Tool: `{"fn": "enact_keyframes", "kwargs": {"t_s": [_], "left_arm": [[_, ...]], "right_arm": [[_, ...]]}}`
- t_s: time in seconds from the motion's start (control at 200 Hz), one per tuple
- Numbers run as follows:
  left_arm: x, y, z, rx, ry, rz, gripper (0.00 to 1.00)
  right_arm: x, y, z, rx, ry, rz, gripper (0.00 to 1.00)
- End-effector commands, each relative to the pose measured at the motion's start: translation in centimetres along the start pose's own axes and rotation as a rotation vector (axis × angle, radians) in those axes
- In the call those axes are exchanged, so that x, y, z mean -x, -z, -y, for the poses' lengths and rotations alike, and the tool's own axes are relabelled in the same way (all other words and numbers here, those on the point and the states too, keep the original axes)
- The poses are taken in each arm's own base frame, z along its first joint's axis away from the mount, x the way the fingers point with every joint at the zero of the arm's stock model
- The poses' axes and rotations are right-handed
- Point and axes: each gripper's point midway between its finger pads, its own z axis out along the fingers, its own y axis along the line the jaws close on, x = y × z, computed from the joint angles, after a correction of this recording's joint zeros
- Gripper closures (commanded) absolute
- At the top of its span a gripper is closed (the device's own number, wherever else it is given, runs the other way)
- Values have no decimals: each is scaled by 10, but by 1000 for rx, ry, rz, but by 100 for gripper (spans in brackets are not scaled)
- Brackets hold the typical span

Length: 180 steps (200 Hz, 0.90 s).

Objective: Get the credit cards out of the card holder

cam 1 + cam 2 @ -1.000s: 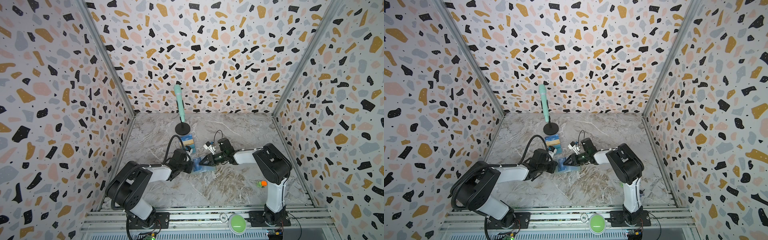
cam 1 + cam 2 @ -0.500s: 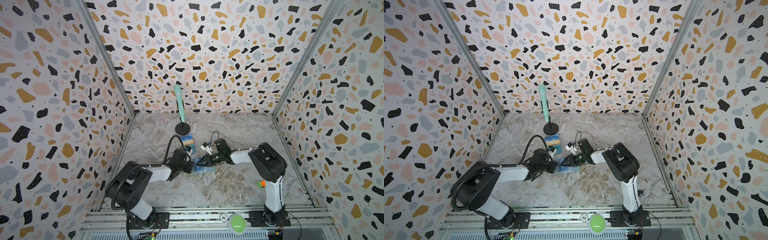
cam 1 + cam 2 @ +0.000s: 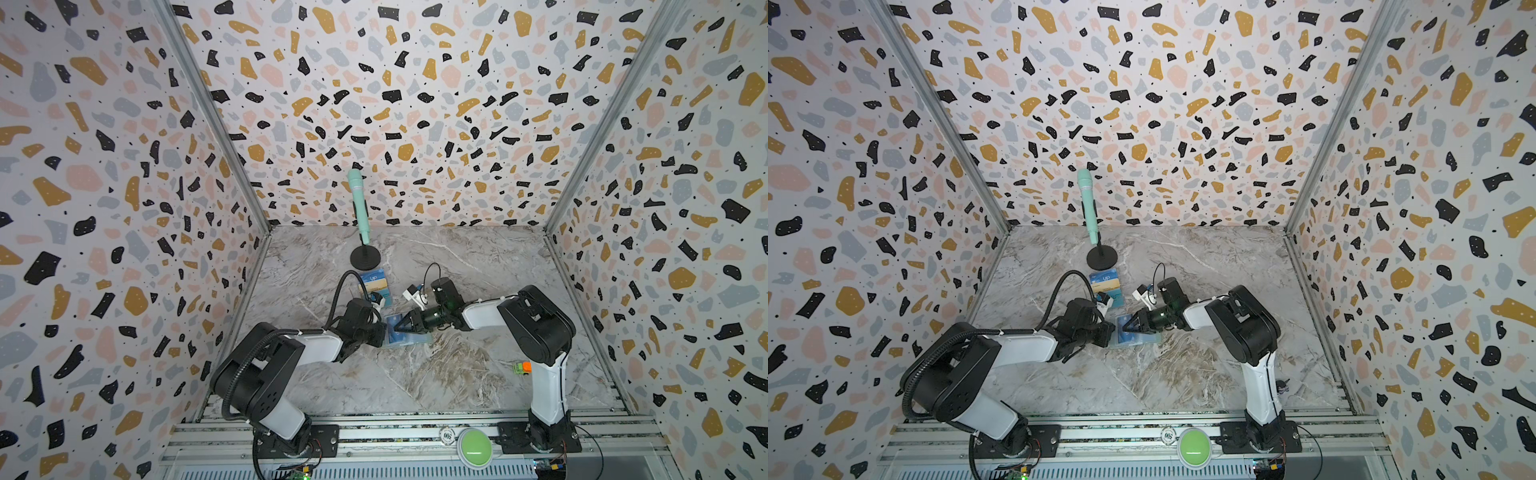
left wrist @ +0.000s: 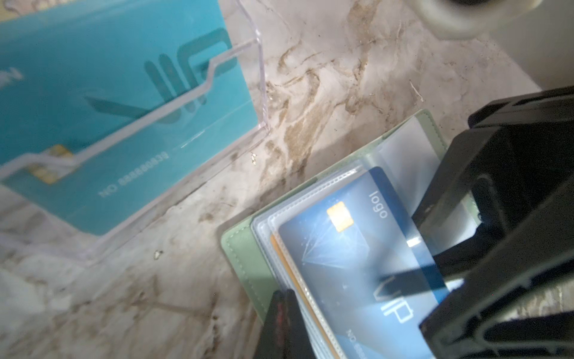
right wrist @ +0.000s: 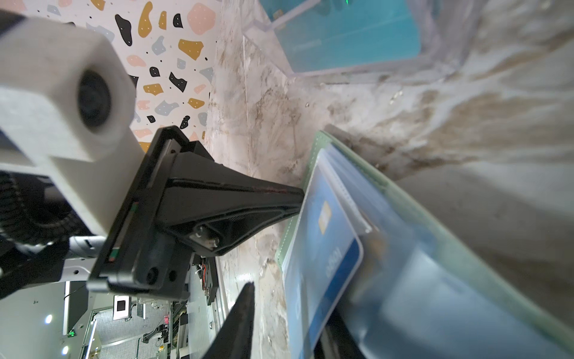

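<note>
My right pincer (image 3: 398, 325) sits over the open card holder (image 4: 245, 264). Its jaws are parted and straddle the end of the dark blue card (image 4: 351, 258). In the right wrist view one finger (image 5: 242, 320) stands clear of the card's face, with bare counter (image 3: 415, 374) showing in the gap, and the other finger lies behind the card. I read that pincer as released, not gripping.

My left pincer (image 5: 292, 194) is clenched. Its tip presses on the opposite edge of the card holder, where the pale sleeve pages (image 4: 400, 149) meet the mint-green cover.

The blue card lies uppermost on those pages, chip and "VIP" lettering facing up. I cannot tell how far it is out of its sleeve. A thin edge of the golden card (image 4: 287, 267) shows beneath it, tucked inside the holder.

The card holder lies flat on the counter between my two arms. Just beyond it, towards the back wall and not touching it, is a clear stand (image 4: 261, 77) with a teal card (image 4: 124, 93) in it. Farther back from the holder on the same side is a mint-green microphone (image 3: 357, 199) on a round black base.
</note>
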Motion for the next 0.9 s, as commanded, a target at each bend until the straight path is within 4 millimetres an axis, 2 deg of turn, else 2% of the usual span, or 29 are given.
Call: {"fn": "enact_keyframes", "kwargs": {"t_s": [0.0, 0.34, 0.606, 0.896], "left_arm": [[-21, 0, 0, 2, -7, -59, 100], [-21, 0, 0, 3, -4, -60, 100], [-21, 0, 0, 4, -5, -62, 100], [-19, 1, 0, 3, -4, -56, 100]], "right_arm": [[11, 13, -26, 43, 59, 38, 68], [11, 25, -31, 62, 70, 64, 68], [12, 31, -27, 52, 59, 77, 69], [16, 39, -21, 15, 55, 113, 78]]}}
